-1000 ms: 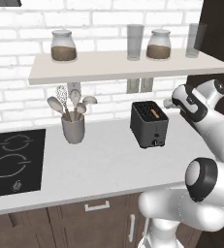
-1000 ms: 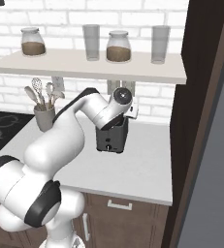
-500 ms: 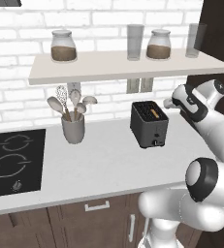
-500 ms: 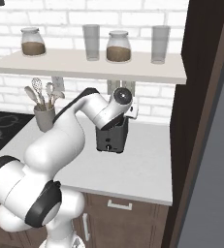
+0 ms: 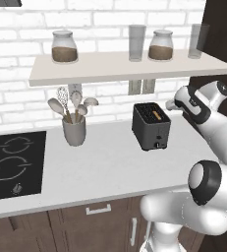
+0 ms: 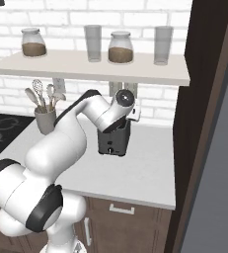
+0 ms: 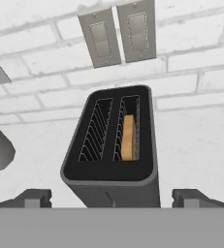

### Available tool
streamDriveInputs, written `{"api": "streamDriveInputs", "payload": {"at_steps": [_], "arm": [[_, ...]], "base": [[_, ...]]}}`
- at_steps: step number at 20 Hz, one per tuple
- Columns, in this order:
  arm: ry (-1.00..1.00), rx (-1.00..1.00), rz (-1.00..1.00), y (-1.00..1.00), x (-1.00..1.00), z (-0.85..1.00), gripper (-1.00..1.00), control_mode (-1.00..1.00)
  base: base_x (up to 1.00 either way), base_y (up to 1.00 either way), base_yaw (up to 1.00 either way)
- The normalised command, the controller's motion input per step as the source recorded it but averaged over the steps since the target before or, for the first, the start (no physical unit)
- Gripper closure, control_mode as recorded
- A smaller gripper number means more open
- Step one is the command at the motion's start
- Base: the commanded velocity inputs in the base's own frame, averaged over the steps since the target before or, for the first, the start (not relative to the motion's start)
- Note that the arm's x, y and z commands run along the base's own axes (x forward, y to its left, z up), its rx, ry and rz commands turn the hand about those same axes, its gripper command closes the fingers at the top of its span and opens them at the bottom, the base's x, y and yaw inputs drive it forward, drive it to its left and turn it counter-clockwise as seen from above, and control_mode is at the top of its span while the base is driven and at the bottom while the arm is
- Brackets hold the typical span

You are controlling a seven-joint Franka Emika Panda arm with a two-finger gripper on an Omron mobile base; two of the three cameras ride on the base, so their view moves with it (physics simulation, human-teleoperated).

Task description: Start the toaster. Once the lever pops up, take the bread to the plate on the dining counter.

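The dark toaster stands on the white worktop below the shelf, its narrow front face toward me. A thin golden-brown slice of bread sits low in its right-hand slot, and shows as a small orange sliver from the left base camera. My gripper hovers just above and in front of the toaster, open, its two dark fingertips spread wider than the toaster's body with nothing between them. From the right base camera my hand covers the top of the toaster.
A grey utensil cup stands left of the toaster, with the black hob beyond it. The shelf with jars and glasses hangs overhead. Wall outlets sit behind the toaster. A dark tall panel bounds the worktop's right end.
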Motion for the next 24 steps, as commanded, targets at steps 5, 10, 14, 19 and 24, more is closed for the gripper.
{"api": "streamDriveInputs", "payload": {"at_steps": [5, 10, 14, 19, 24], "arm": [[0.0, 0.0, 0.0, 0.0, 0.0, 0.0, -1.0, -1.0], [0.0, 0.0, 0.0, 0.0, 0.0, 0.0, -1.0, -1.0], [0.0, 0.0, 0.0, 0.0, 0.0, 0.0, -1.0, -1.0], [0.0, 0.0, 0.0, 0.0, 0.0, 0.0, -1.0, -1.0], [0.0, 0.0, 0.0, 0.0, 0.0, 0.0, -1.0, -1.0]], "base": [[0.0, 0.0, 0.0], [0.0, 0.0, 0.0], [0.0, 0.0, 0.0], [0.0, 0.0, 0.0], [0.0, 0.0, 0.0]]}}
